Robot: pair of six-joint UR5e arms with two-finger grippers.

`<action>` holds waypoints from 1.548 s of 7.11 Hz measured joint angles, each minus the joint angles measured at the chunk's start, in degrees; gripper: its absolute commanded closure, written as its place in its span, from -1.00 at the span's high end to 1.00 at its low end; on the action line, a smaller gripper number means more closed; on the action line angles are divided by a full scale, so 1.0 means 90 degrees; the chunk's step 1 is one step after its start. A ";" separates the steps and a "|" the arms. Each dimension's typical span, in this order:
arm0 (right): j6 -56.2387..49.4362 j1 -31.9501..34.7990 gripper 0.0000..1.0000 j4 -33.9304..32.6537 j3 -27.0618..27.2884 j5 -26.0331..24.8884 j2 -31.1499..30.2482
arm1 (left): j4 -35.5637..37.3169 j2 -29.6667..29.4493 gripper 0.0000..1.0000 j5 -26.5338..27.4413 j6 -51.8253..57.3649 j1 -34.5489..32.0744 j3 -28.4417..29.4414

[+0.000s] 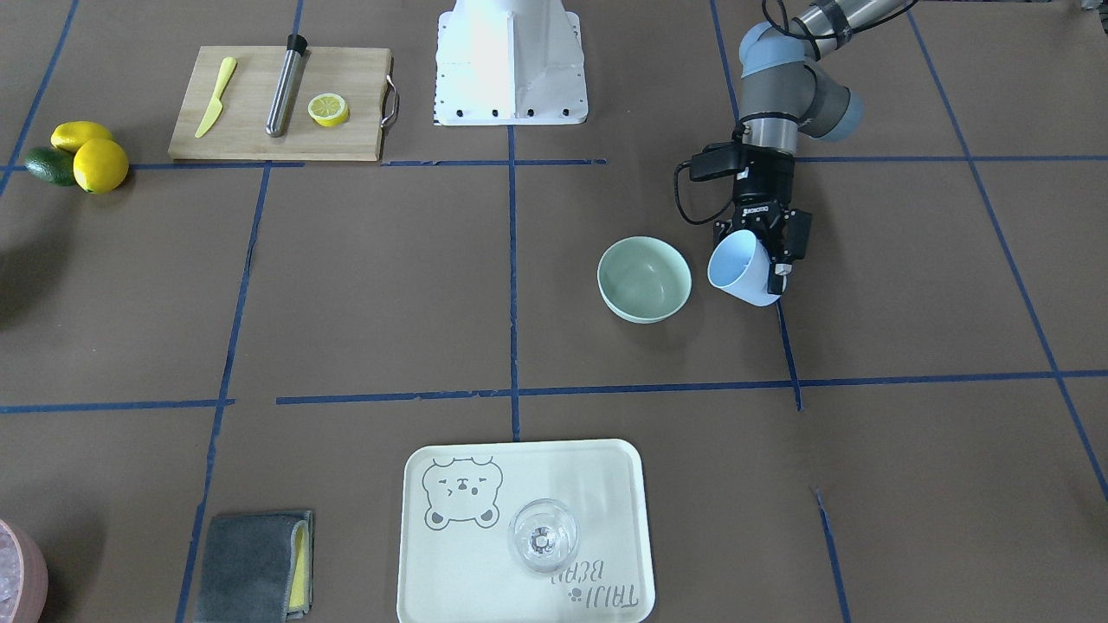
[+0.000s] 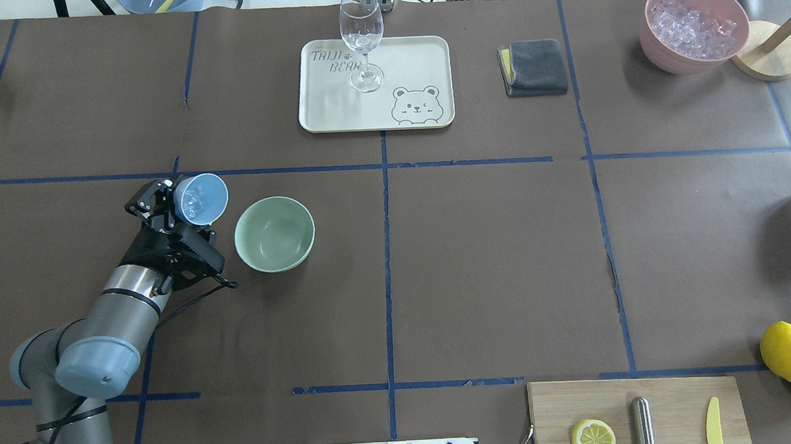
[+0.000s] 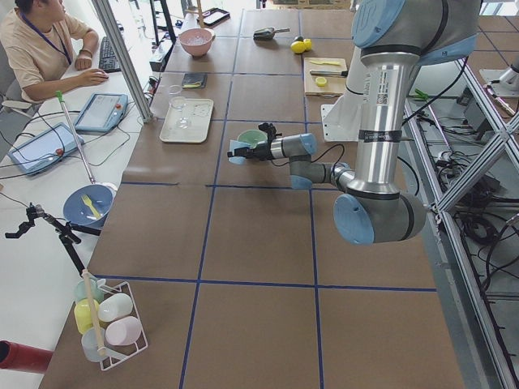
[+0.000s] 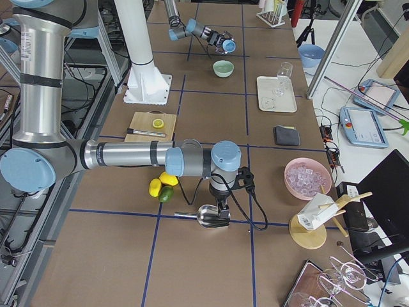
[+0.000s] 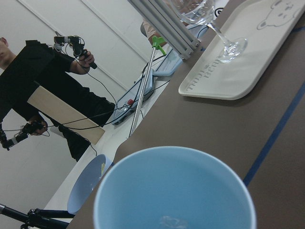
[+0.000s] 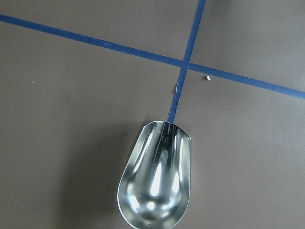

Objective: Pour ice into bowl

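My left gripper is shut on a light blue cup, held off the table and tipped with its mouth toward the bowl. The ice, a few clear cubes, lies inside the cup. Just beside it stands the pale mint-green bowl, which looks empty. My right gripper hangs over a metal scoop far off at the table's other end. Its fingers show in no close view, so I cannot tell whether it is open or shut.
A cream tray carries a clear glass. A grey cloth and a pink container of ice sit at the far side. The cutting board and lemons lie near the robot's right. A person sits beside the table.
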 measured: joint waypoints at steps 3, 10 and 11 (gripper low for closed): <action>0.0000 0.0000 1.00 0.0000 -0.0006 0.0000 0.0001 | 0.0260 -0.0210 -1.00 0.0365 0.1750 0.0226 0.0160; 0.0001 0.0000 1.00 0.0000 -0.0029 0.0000 0.0011 | 0.0254 -0.0621 -1.00 0.0461 0.5062 0.0266 0.0420; 0.0001 0.0000 1.00 0.0000 -0.0034 0.0000 0.0019 | 0.0252 -0.0623 -1.00 0.0462 0.5234 0.0266 0.0421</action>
